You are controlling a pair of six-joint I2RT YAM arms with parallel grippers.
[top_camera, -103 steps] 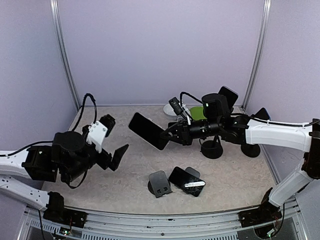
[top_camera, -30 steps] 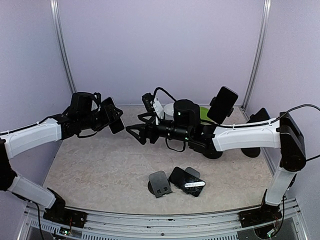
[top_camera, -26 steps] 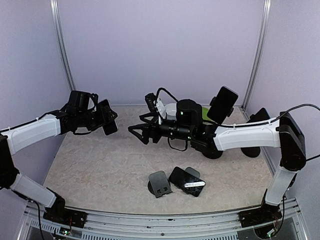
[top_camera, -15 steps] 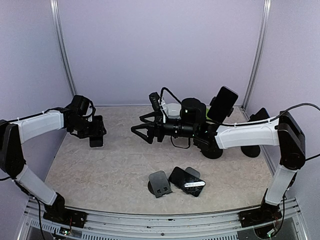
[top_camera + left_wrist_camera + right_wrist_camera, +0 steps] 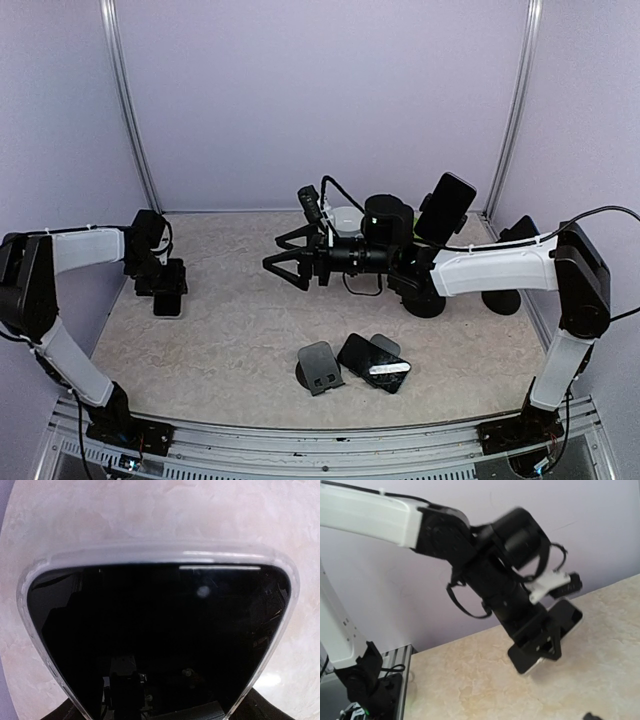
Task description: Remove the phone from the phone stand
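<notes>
Far left, the left gripper [image 5: 162, 286] is clamped on the phone [image 5: 168, 303], dark screen up, low over the table [image 5: 240, 330] near its left edge; contact can't be judged. So the lift off the stand looks done; setting down and letting go remain. Mid-table, the right gripper [image 5: 285, 258] hangs wide open, empty, well apart. Toward the front, an empty stand [image 5: 318, 367] and a flat second phone [image 5: 372, 362]. Back right, a third phone [image 5: 447, 208] sits propped up. Nothing blocks the drop.

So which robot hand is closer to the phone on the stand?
Right. The right gripper hangs left of the propped phone; the left gripper is at the far left, gripping another phone.
</notes>
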